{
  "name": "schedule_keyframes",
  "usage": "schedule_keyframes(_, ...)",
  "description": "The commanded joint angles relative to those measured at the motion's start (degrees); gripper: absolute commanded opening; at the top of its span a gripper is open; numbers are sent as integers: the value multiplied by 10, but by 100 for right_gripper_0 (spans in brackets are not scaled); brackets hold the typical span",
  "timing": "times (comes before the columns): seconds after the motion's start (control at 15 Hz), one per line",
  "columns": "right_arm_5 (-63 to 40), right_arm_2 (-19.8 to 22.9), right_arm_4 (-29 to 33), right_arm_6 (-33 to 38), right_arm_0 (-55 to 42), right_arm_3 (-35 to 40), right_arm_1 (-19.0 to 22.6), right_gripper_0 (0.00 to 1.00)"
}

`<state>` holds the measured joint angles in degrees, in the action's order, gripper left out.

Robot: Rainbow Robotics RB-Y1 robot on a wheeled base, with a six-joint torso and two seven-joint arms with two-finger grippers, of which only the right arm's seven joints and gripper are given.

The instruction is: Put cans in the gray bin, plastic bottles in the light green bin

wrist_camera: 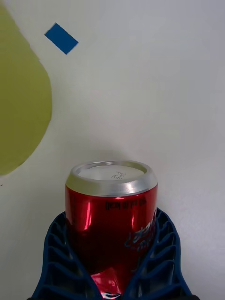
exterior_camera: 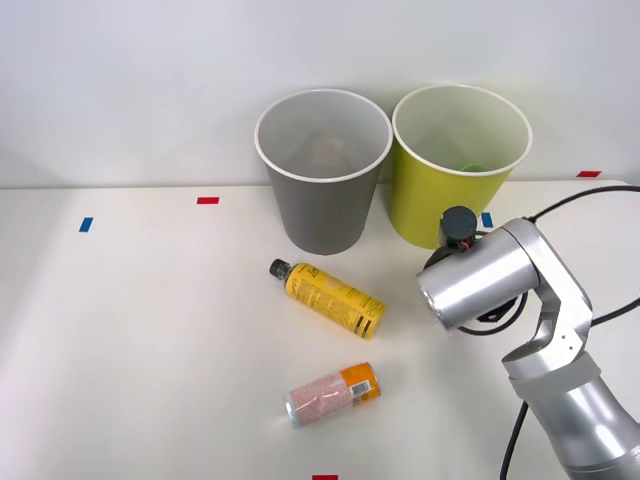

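The right end effector (wrist_camera: 112, 262) is clenched on the glossy red can (wrist_camera: 112, 225), its blue ribbed fingers (wrist_camera: 58, 262) curving up both sides of the can's body. The can's metal skin is mirror-bright, capped by a dull silver end with a raised rim and small stamped characters too fine to read; a line of black print runs just under the rim and pale script shows lower on the body, neither legible. In the wrist view, a blue tape mark (wrist_camera: 61, 38) lies on the white worktop (wrist_camera: 150, 93) and the edge of the light green bin (wrist_camera: 18, 93) curves in beside it.

In the front view the brushed-metal right arm (exterior_camera: 490, 275) sits at the lower right of the frame, just in front of the light green bin (exterior_camera: 415, 205). That bin and the gray bin (exterior_camera: 325, 215) stand side by side at upper centre, both smooth tapered round plastic with white rims; the gray one has a pale interior.

The yellow bottle (exterior_camera: 328, 297) lies on its side at centre frame, slim, with a small black screw cap toward the gray bin and black print too small to read. Below it, lower centre, the pink can (exterior_camera: 332, 394) lies on its side, speckled, with an orange band and silver end. Red tape marks (exterior_camera: 208, 200) dot the matte worktop.
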<state>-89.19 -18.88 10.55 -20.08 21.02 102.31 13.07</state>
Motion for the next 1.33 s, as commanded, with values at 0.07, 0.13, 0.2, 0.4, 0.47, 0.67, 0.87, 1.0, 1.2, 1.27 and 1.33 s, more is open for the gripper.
schedule_keyframes(0.07, 0, -4, 22, -141, -9, 48, 6, 0)
schedule_keyframes(0.13, 0, -6, 22, -203, -23, 82, 14, 0)
schedule_keyframes(0.2, 0, -12, 22, -240, -34, 108, 23, 0)
schedule_keyframes(0.4, 1, -30, 22, -336, -74, 186, 50, 0)
schedule_keyframes(0.47, 0, -33, 22, -372, -88, 217, 57, 0)
schedule_keyframes(0.67, 1, -44, 22, -454, -101, 282, 64, 0)
schedule_keyframes(0.87, 63, -59, 22, -471, -101, 301, 50, 0)
schedule_keyframes(1.0, 138, -59, 19, -471, -100, 301, 43, 0)
schedule_keyframes(1.2, 227, -43, -32, -475, -86, 301, 17, 0)
schedule_keyframes(1.27, 231, -39, -41, -479, -74, 301, 5, 0)
schedule_keyframes(1.33, 231, -36, -42, -484, -63, 301, -9, 0)
